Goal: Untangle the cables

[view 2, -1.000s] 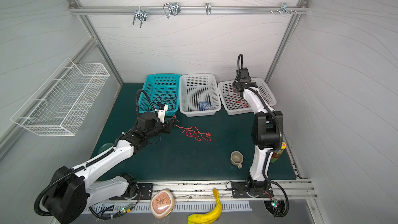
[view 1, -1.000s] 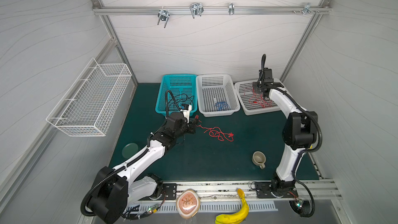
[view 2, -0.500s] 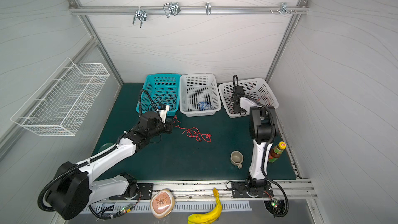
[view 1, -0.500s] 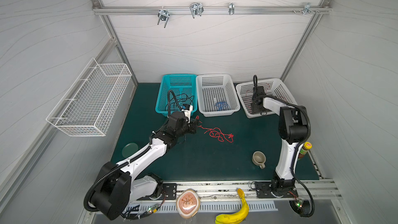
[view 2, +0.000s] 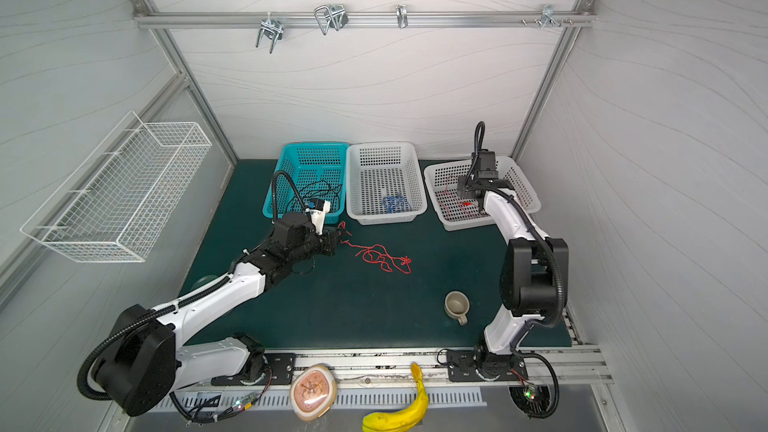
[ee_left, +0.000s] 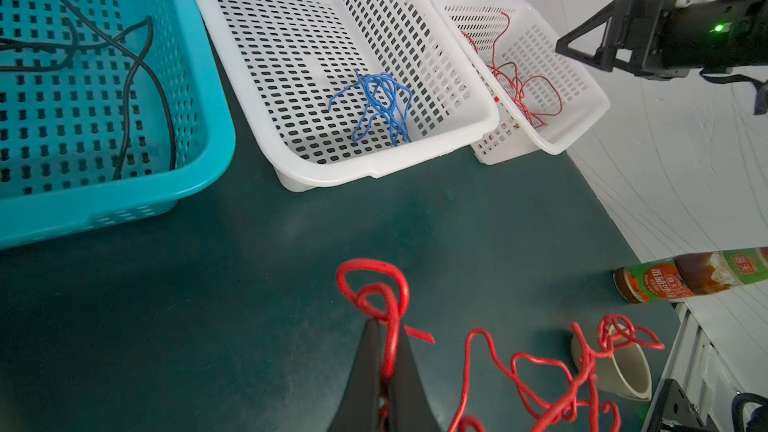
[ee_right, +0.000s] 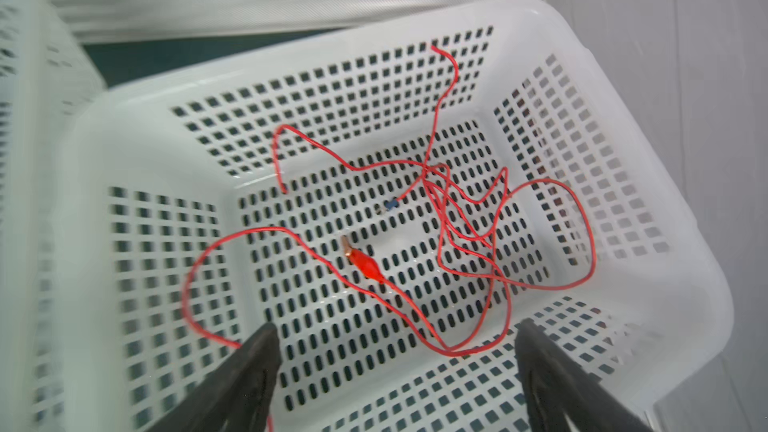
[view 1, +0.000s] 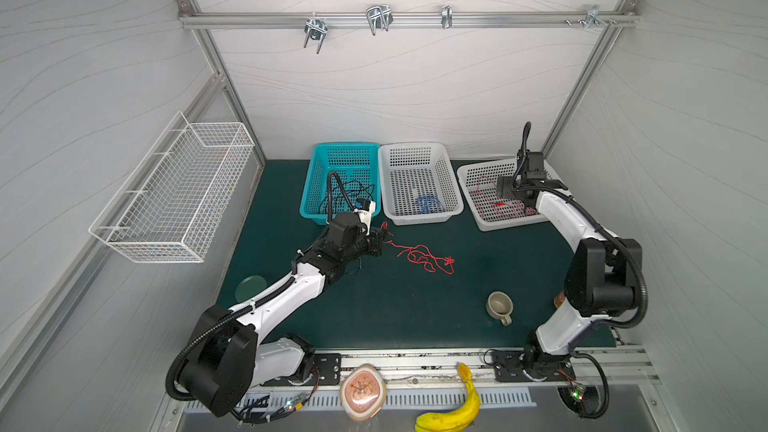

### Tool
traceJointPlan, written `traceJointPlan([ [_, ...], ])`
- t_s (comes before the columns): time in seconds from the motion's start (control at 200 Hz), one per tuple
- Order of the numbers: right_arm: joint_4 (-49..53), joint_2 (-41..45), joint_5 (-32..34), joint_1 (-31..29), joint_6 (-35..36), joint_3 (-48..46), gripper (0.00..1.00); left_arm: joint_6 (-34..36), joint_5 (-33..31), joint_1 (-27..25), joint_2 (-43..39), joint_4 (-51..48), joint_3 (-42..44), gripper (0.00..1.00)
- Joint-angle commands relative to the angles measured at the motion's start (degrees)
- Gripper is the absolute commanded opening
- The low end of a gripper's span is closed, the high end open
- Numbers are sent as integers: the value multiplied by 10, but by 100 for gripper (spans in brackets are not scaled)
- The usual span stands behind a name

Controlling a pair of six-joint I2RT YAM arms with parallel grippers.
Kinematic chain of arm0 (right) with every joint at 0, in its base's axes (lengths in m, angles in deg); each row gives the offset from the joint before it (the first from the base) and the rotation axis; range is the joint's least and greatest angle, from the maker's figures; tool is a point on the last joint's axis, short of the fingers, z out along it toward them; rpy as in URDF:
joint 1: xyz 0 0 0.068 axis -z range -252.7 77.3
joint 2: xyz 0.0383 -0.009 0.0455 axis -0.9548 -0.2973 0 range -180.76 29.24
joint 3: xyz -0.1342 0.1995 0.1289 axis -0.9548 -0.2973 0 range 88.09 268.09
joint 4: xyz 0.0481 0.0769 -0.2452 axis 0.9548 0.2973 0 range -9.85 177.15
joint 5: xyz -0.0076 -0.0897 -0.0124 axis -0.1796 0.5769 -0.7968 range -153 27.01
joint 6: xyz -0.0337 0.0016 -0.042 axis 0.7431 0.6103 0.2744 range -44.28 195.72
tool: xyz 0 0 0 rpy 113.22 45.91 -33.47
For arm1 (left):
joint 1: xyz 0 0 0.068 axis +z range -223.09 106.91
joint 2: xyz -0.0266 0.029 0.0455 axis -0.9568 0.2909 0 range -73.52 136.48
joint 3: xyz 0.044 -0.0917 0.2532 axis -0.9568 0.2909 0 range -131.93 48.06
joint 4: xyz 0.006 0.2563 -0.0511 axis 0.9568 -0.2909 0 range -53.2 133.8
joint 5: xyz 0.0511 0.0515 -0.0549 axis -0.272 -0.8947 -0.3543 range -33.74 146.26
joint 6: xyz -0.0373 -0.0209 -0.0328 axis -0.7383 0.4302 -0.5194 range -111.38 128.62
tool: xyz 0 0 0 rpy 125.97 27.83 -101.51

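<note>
A tangle of red cables (view 1: 419, 257) (view 2: 380, 257) lies on the green mat. My left gripper (view 1: 380, 238) (ee_left: 386, 326) is shut on one looped end of the tangle (ee_left: 374, 288), just in front of the teal basket (view 1: 309, 184). Black cables (ee_left: 137, 56) lie in the teal basket. Blue cables (view 1: 426, 203) (ee_left: 382, 101) lie in the middle white basket (view 1: 453, 184). Loose red cables (ee_right: 457, 218) with a red clip (ee_right: 365, 265) lie in the right white basket (ee_right: 623, 89). My right gripper (view 1: 505, 193) (ee_right: 395, 334) hangs open over them, holding nothing.
A beige mug (view 1: 498, 307) stands on the mat near the right arm's base, with a sauce bottle (ee_left: 685, 276) at the mat's right edge. A wire basket (view 1: 178, 193) hangs on the left wall. A green lid (view 1: 250, 286) lies by the left arm.
My right arm has swung its elbow outward and shifted the gripper within the right basket; its jaws have narrowed slightly. The left gripper has stayed shut on the red cable.
</note>
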Motion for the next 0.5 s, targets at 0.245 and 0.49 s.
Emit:
traceJointPlan([
  [0.245, -91, 152, -372, -93, 31, -118, 88, 55, 0, -5, -18, 61, -26, 0],
  [0.49, -96, 169, -536, -158, 32, -149, 88, 72, 17, -5, -16, 66, -44, 0],
])
